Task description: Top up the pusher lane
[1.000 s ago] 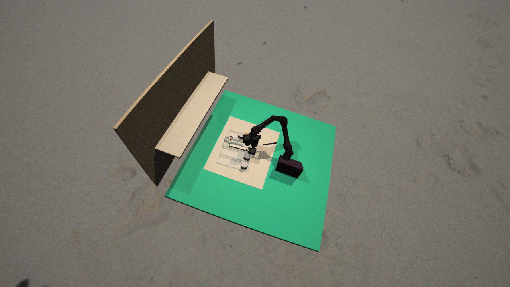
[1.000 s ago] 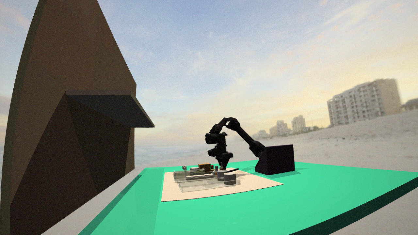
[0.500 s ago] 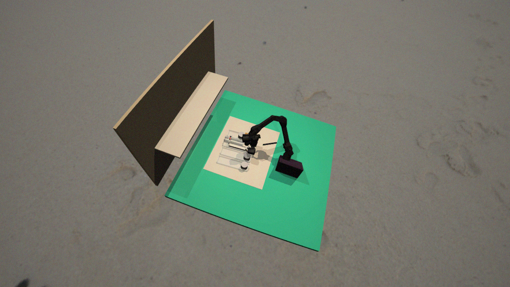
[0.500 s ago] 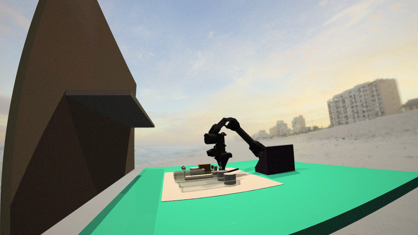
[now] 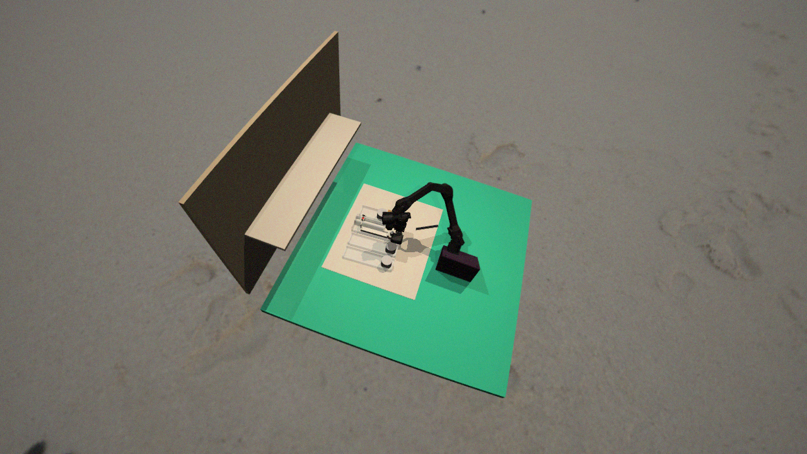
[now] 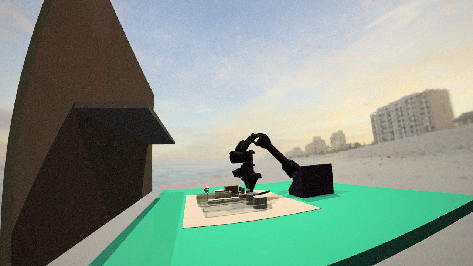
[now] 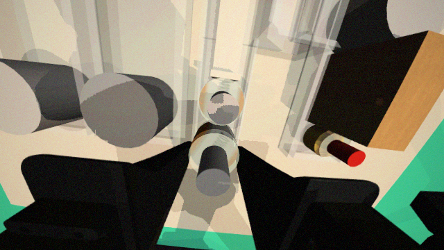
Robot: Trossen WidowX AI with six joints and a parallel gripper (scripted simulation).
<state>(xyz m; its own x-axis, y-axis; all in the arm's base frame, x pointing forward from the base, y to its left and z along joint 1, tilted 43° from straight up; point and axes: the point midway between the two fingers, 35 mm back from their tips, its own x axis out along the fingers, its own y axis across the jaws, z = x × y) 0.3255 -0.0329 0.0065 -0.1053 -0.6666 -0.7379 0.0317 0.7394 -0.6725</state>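
Pincer [image 7: 214, 153] clamped on the loose jar [image 7: 213, 163], dark lid up, right at the front of the clear sprung lane [image 7: 205, 66]. The matching jar [image 7: 222, 102] stands in the lane just behind it, nearly touching.

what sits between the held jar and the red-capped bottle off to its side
In the wrist view, a clear lane wall stands between the held jar, shut in the gripper, and the red-capped bottle; the rest is cream mat.
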